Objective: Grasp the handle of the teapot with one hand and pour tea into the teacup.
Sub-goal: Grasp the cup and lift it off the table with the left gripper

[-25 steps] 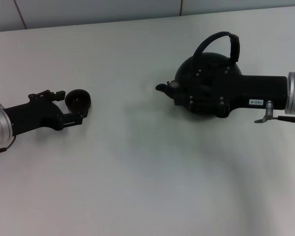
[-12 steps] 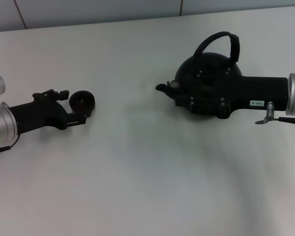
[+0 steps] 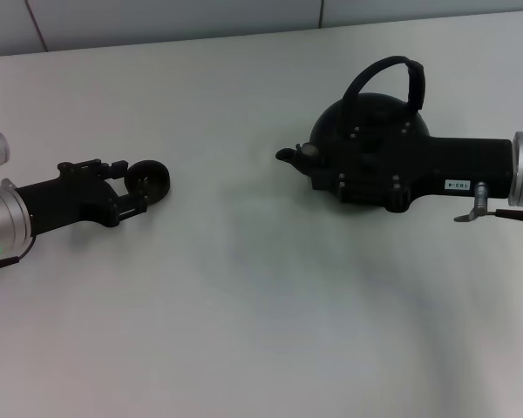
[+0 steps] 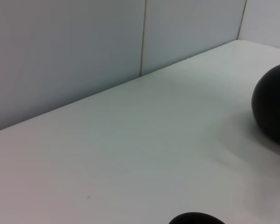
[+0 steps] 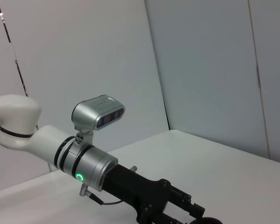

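The black teapot [image 3: 375, 115] stands at the back right of the white table, its stubby spout [image 3: 287, 155] pointing left and its arched handle [image 3: 379, 64] free above it. My right gripper [image 3: 327, 165] reaches in from the right, low across the teapot's front and below the handle; its fingers merge with the black pot. Far to the left sits the small black teacup [image 3: 151, 178], with my left gripper [image 3: 132, 185] part open, its fingertips just at the cup's edge. The teapot's round side [image 4: 273, 107] and the teacup's rim [image 4: 196, 218] also show in the left wrist view.
A grey panelled wall [image 3: 157, 17] runs along the table's far edge. Bare white tabletop [image 3: 244, 287] lies between cup and teapot and across the front. The right wrist view looks across at my left arm [image 5: 88, 161].
My left gripper has turned and shifted slightly to the right, and the teacup has gone with it. The teapot and right arm have barely moved.
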{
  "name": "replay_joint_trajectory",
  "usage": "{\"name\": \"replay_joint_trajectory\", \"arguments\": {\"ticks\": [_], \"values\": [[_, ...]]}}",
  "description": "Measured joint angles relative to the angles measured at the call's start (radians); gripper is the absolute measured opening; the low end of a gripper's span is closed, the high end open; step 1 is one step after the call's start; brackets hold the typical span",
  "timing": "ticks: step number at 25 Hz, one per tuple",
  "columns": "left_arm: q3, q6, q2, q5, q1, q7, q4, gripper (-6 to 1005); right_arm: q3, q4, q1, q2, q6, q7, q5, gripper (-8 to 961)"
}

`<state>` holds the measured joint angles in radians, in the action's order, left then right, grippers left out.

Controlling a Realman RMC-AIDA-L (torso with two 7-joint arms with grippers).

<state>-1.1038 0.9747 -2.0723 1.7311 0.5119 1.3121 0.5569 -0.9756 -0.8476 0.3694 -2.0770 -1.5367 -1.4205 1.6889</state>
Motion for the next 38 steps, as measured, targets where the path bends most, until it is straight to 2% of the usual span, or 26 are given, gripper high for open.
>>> {"name": "replay_joint_trajectory", "arguments": {"ticks": [6, 24, 30, 36, 38], "values": [[-0.001, -0.002, 0.002, 0.002, 0.0, 0.0, 0.0, 587, 0.0, -0.002, 0.001, 0.0, 0.004, 0.0, 0.0, 517], [-0.001, 0.051, 0.007, 0.002, -0.007, 0.008, 0.026, 571, 0.0, -0.002, 0.01, 0.0, 0.007, -0.003, -0.005, 515], [-0.001, 0.063, 0.006, 0.002, -0.009, 0.009, 0.036, 530, 0.0, -0.001, 0.01, 0.0, 0.007, -0.003, -0.006, 514], [-0.001, 0.06, 0.006, 0.005, -0.013, 0.009, 0.037, 419, 0.0, -0.001, 0.008, 0.0, 0.007, -0.003, -0.006, 513], [-0.001, 0.06, 0.006, 0.005, -0.013, 0.009, 0.037, 425, 0.0, -0.001, 0.007, 0.0, 0.007, -0.003, -0.006, 513]]}}
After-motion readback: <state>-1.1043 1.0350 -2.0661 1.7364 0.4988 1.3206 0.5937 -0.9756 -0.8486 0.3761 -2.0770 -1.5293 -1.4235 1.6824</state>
